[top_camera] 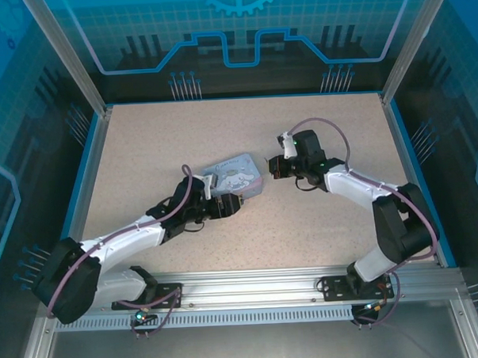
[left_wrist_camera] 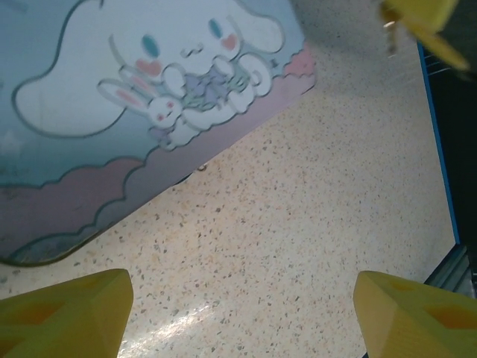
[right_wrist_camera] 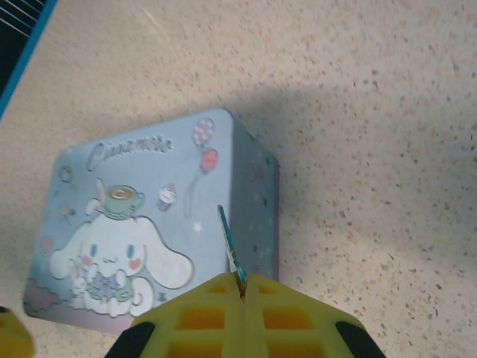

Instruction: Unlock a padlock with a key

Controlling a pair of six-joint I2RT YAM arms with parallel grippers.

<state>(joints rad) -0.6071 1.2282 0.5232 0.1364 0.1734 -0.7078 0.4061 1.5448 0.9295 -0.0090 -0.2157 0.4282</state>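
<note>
Just left of centre in the overhead view, the left gripper (top_camera: 232, 203) moves well above the table (top_camera: 142, 143), its yellow fingers (left_wrist_camera: 67, 313) spread wide with nothing between them. The cartoon tin (top_camera: 237, 175) sits just beside it. To the tin's right, the right gripper (right_wrist_camera: 242, 282) is pinched tight on the key (right_wrist_camera: 227, 242), which pokes out toward the tin's right edge.

Tin (top_camera: 237, 176) blocks mid-table (top_camera: 142, 143), with left gripper (top_camera: 232, 203) and right gripper (top_camera: 272, 168) crowding it; far edge and corners lie bare.
</note>
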